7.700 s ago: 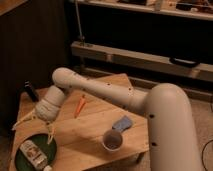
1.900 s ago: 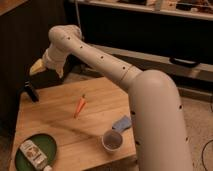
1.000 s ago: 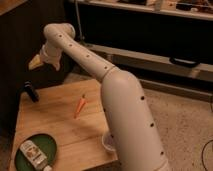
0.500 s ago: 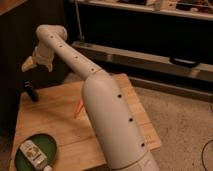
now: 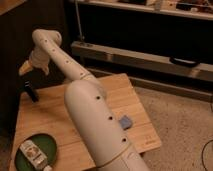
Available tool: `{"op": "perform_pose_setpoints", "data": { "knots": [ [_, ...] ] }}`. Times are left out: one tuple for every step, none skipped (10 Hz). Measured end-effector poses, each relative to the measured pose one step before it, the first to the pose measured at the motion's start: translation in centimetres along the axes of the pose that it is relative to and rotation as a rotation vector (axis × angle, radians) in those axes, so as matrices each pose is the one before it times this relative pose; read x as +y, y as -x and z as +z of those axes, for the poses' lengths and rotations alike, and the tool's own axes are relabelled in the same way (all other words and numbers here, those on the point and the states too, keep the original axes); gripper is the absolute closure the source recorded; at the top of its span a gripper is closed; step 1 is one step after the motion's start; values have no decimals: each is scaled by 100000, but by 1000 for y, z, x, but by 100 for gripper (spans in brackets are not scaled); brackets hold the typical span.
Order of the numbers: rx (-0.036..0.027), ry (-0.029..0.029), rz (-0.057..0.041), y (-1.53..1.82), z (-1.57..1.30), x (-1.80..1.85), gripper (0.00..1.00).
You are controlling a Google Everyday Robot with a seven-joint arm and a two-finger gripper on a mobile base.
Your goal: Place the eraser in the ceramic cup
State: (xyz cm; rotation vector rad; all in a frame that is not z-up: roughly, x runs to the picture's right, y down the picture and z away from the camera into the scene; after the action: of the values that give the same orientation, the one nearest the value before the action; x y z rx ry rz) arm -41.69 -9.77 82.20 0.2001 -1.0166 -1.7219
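Gripper [image 5: 29, 69], fingers spread and empty, hovers at 12 o'clock of the eraser [image 5: 31, 93], upright at the table's [image 5: 46, 116] 9 o'clock edge. Risk: an off-centre descent knocks it overboard. The arm [image 5: 95, 120] hides the ceramic cup

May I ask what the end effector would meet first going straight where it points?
Probably nothing visible: the end effector, high at left, points down-left, seemingly passing beside the eraser below it.

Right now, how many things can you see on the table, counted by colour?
Black: 1, the eraser
Green: 1, the plate
White: 1, the box on it
Blue-grey: 1, the cloth
Total: 4
The gripper hangs open above the eraser.
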Motion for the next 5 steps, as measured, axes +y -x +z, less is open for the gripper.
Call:
{"op": "perform_pose_setpoints", "data": {
  "knots": [
    [-701,-376,-407,12,394,-292,20],
    [-672,-487,-338,17,421,-233,20],
    [-676,-504,-503,37,394,-387,20],
    [-695,-287,-493,60,402,-370,20],
    [-1113,71,-523,83,494,-363,20]
  ]
}}
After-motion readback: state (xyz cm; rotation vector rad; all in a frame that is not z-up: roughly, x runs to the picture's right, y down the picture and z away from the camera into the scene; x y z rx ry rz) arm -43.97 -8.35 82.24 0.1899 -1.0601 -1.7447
